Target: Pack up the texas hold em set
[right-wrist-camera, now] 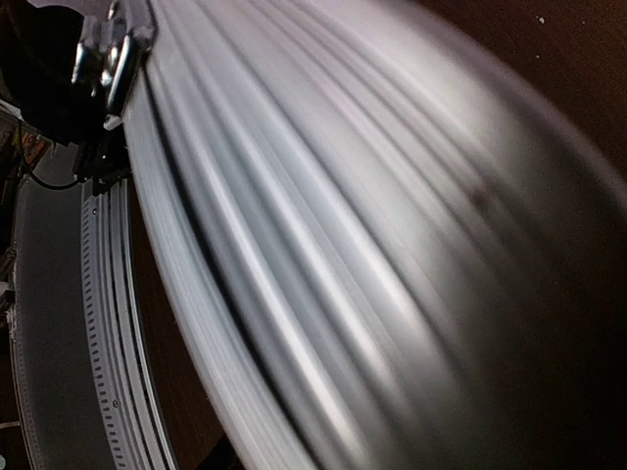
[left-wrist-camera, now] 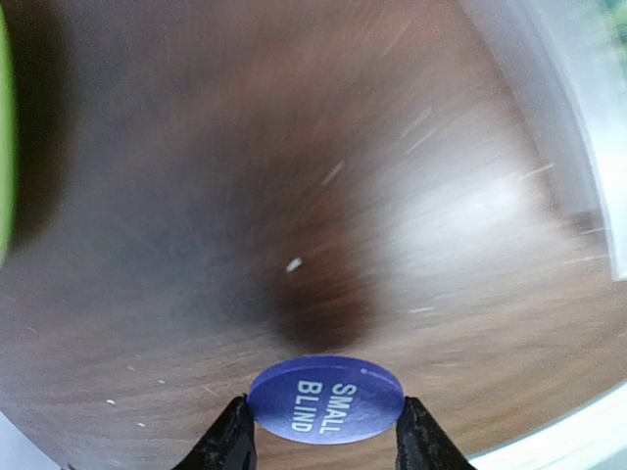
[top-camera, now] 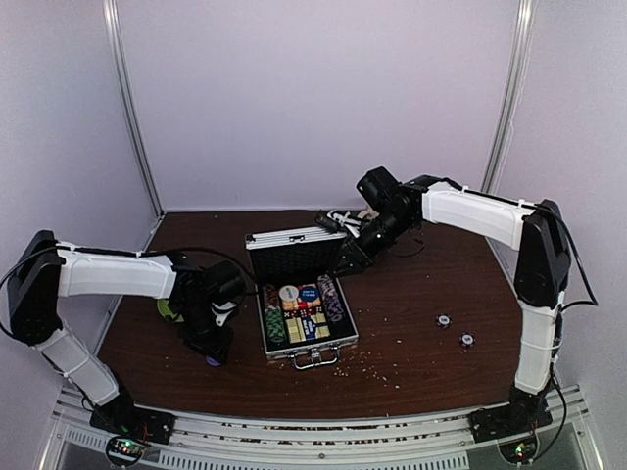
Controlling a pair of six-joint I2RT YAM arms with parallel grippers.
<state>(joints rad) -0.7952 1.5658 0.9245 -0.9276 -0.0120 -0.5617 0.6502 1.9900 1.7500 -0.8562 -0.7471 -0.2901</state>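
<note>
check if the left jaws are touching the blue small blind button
Touching. The left wrist view shows both jaws pressed against opposite edges of the button.

The dark brown wooden table [top-camera: 421,284] carries an open briefcase [top-camera: 294,257] at its middle, base toward the front and lid raised behind. Left of it lies a green plate [top-camera: 167,309], half hidden. Nearer the front on that side, a blue button [left-wrist-camera: 325,399] marked SMALL BLIND is held in the left gripper above the wood. Well to the right of the briefcase lie a chip [top-camera: 443,320] and, just beside it, a second chip [top-camera: 466,340]. Pale crumbs [top-camera: 377,370] are scattered along the front.
</note>
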